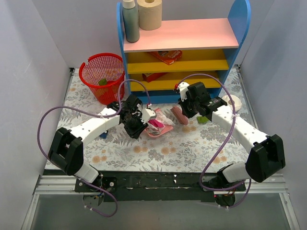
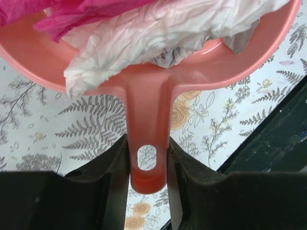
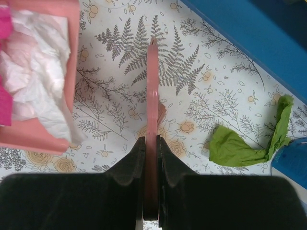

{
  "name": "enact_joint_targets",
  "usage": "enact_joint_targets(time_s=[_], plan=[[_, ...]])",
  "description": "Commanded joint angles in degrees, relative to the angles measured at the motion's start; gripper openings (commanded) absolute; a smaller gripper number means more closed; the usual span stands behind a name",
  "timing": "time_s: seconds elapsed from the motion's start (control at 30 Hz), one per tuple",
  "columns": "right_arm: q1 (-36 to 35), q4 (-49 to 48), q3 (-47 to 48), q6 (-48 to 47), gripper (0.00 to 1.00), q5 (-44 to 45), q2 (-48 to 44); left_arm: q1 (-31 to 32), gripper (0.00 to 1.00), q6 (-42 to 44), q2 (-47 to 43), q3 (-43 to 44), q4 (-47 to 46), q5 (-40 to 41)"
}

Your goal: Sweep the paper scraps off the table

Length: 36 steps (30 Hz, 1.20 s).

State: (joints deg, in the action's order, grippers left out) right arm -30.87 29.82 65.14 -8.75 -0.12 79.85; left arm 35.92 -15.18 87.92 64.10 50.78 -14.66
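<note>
My left gripper (image 1: 139, 123) (image 2: 147, 165) is shut on the handle of a pink dustpan (image 1: 163, 129) (image 2: 146, 105) that is held up above the table (image 1: 144, 153). The pan holds a white paper wad (image 2: 158, 33) (image 3: 33, 72) and a magenta one (image 2: 72, 19). My right gripper (image 1: 186, 114) (image 3: 151, 153) is shut on a pink brush (image 1: 178, 114) (image 3: 152, 86), seen edge-on, just right of the pan. A green scrap (image 1: 202, 120) (image 3: 230, 148) lies on the cloth to the right of the brush.
The blue, pink and yellow shelf unit (image 1: 182, 52) stands right behind both grippers; its blue base (image 3: 249, 33) is close. A red basket (image 1: 91, 76) with a green scrap inside sits at the back left. A white tape roll (image 1: 231, 101) lies at the right.
</note>
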Motion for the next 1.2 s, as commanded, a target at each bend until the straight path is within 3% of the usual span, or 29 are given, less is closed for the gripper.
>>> enact_joint_targets(time_s=[0.0, 0.67, 1.17], plan=[[0.20, -2.49, 0.07, 0.76, 0.01, -1.20, -0.58, -1.55, 0.00, 1.73, -7.14, -0.20, 3.17, -1.08], [0.46, -1.96, 0.86, 3.57, 0.01, -4.71, 2.15, -7.79, 0.00, 0.51, -21.12, 1.64, 11.26, 10.87], [0.46, -1.87, 0.68, 3.92, 0.01, -5.50, 2.41, -16.93, 0.00, -3.54, -24.29, 7.97, 15.92, 10.26]])
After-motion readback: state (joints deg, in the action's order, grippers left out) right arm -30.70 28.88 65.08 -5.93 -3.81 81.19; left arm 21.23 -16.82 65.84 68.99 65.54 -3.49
